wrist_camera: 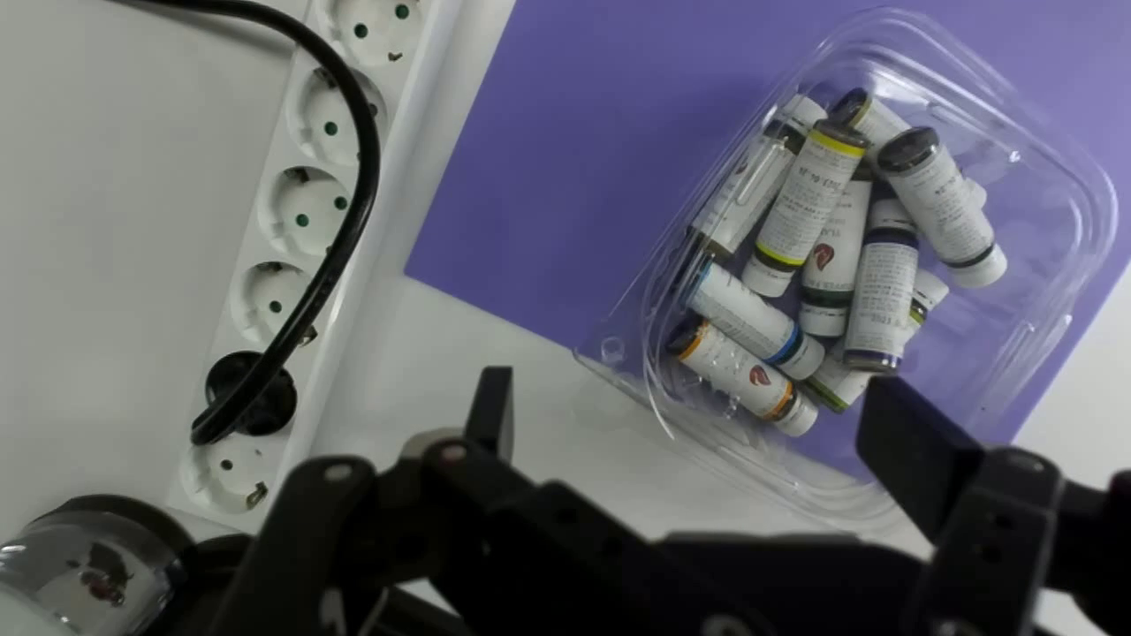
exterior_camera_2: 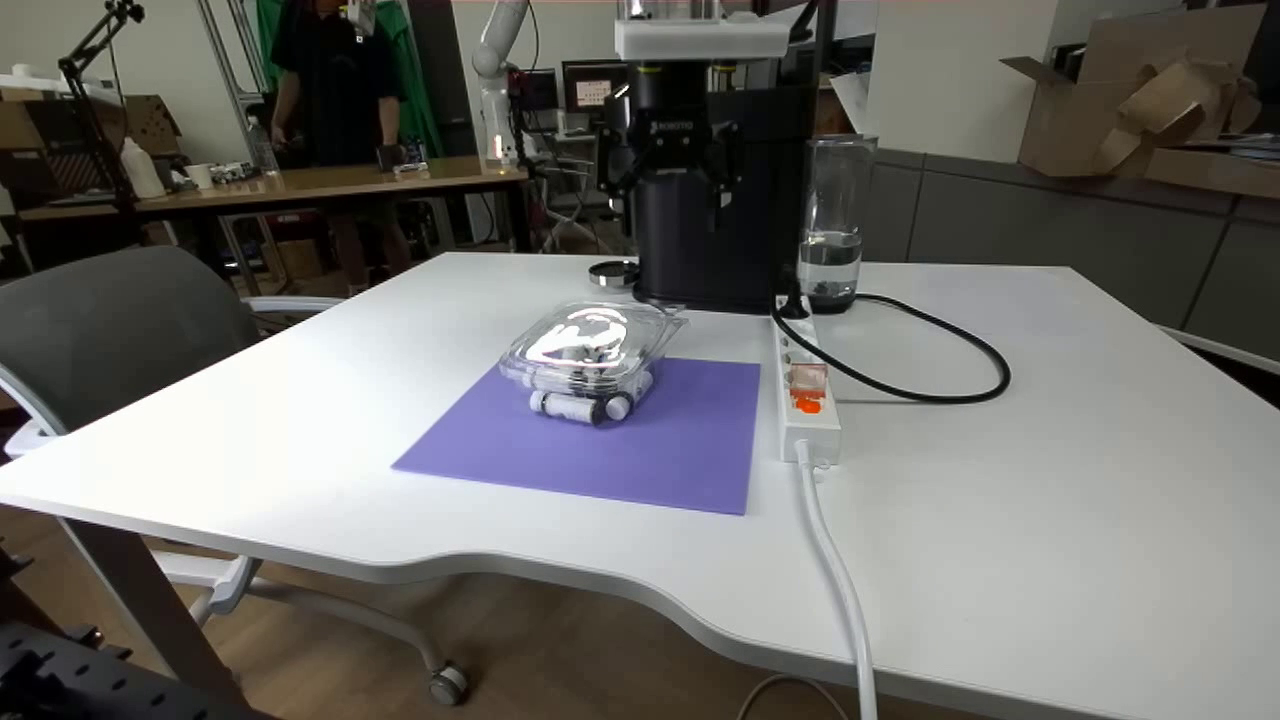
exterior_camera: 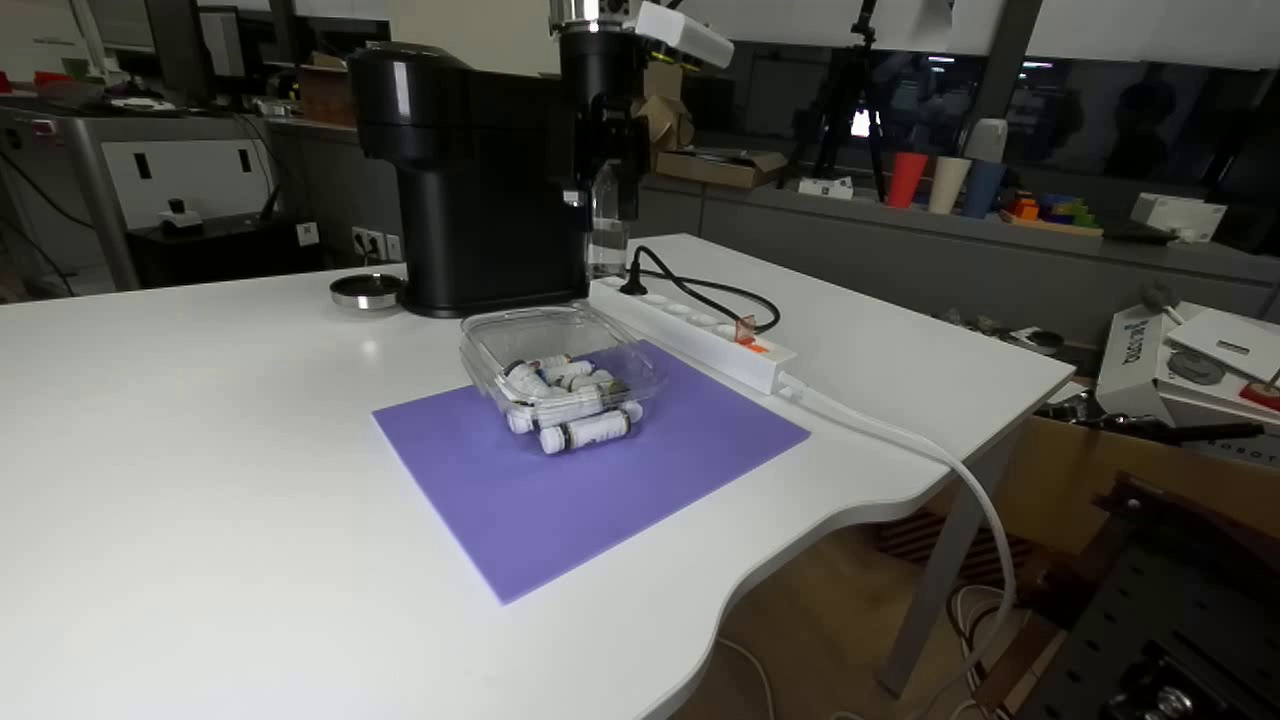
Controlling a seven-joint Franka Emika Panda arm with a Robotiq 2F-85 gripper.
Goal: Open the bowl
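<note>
The black gripper (wrist_camera: 689,402), fingers (wrist_camera: 914,455) wide, hung higher than a clear rounded-rectangular plastic container (wrist_camera: 1007,344) of white-labelled cylindrical vials (wrist_camera: 808,199).

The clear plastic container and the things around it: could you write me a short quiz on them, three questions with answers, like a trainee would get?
1. Multiple choice: what shows through the clear container? a) keys, b) labelled bottles, c) oranges
2. True or false: in the wrist view, the jaws are shut tight on the container.
3. Fill in the gap: the black cable is plugged into a white ____.

Key: 1: b. 2: False; the jaws stand apart, holding nothing. 3: power strip.
</note>
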